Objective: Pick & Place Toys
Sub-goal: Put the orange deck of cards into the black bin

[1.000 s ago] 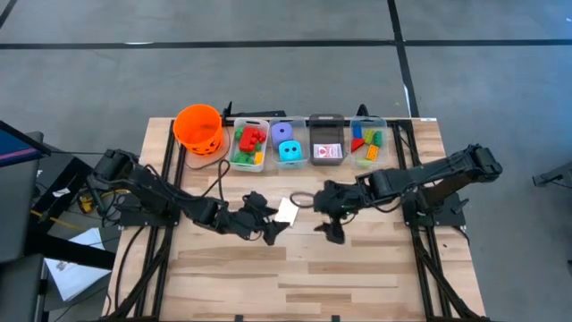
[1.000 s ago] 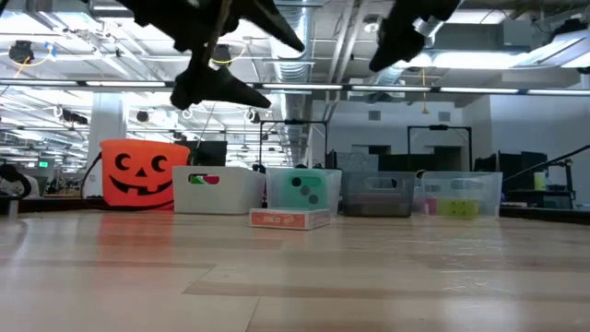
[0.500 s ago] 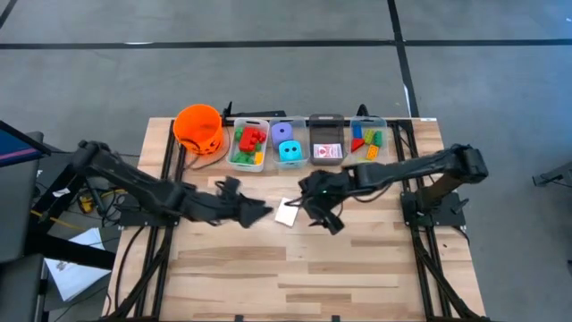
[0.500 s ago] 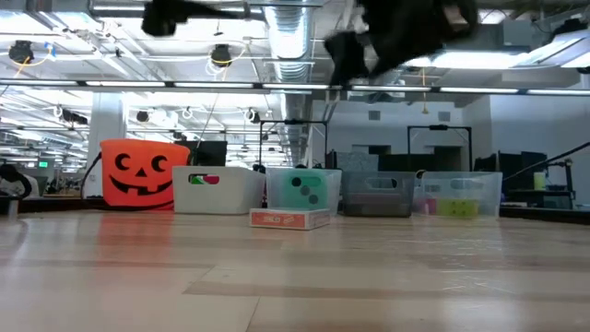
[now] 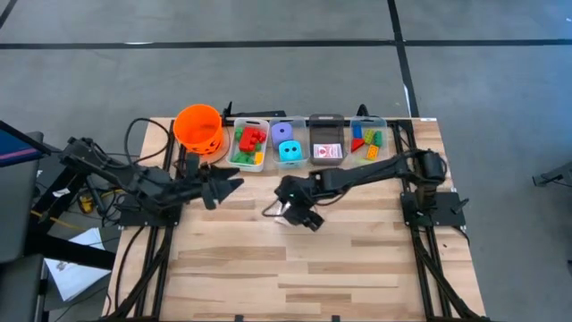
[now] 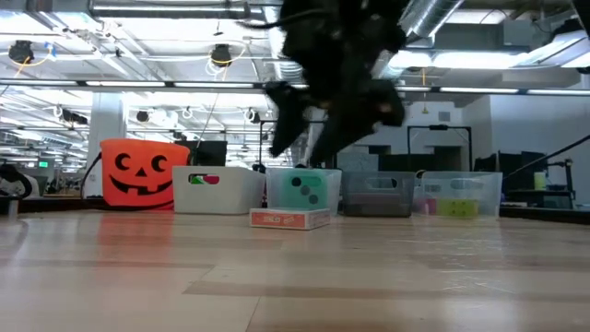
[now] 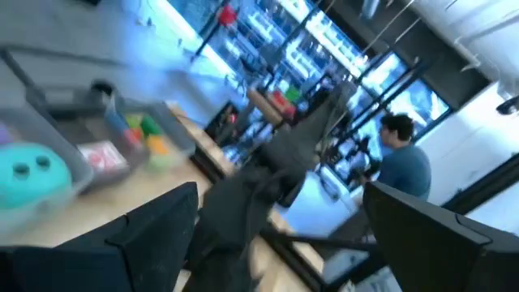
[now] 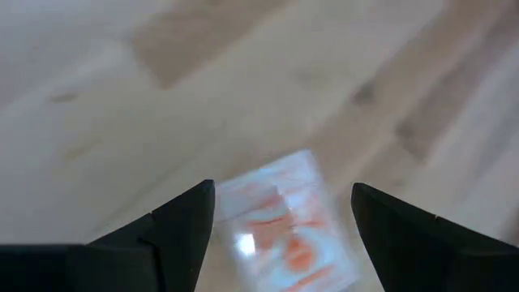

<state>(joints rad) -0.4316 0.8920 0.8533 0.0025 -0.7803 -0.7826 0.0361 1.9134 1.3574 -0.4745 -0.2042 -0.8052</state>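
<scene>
The right gripper (image 5: 290, 213) hangs over the middle of the table (image 5: 357, 268), its two fingers (image 8: 174, 231) spread wide apart with nothing between them. Below the gap, in the right wrist view, lies a red-and-white card pack (image 8: 284, 223) flat on the wood; the fingers are above it and do not touch it. From table height the pack (image 6: 289, 219) rests alone on the boards, with the dark gripper (image 6: 323, 129) well above it. From above, only a pale edge of the pack (image 5: 279, 216) shows beside the gripper.

The left gripper (image 5: 225, 183) is held to the left of the pack, well apart from it, near the orange bucket (image 5: 197, 128). Its fingers (image 7: 154, 235) stand open and hold nothing.

Along the far edge runs a row of bins. The first bin (image 5: 249, 146), just right of the bucket, holds red, green and yellow bricks (image 5: 250, 141). The next (image 5: 287, 144) holds a purple die (image 5: 283, 131) and a teal die (image 5: 288, 150). The third bin (image 5: 327, 140) holds another red-and-white pack (image 5: 327, 152). The last bin (image 5: 367, 140) holds a few mixed bricks (image 5: 366, 141).

Beyond the table, in the left wrist view, a person (image 7: 403, 166) in a blue top stands in the room.
</scene>
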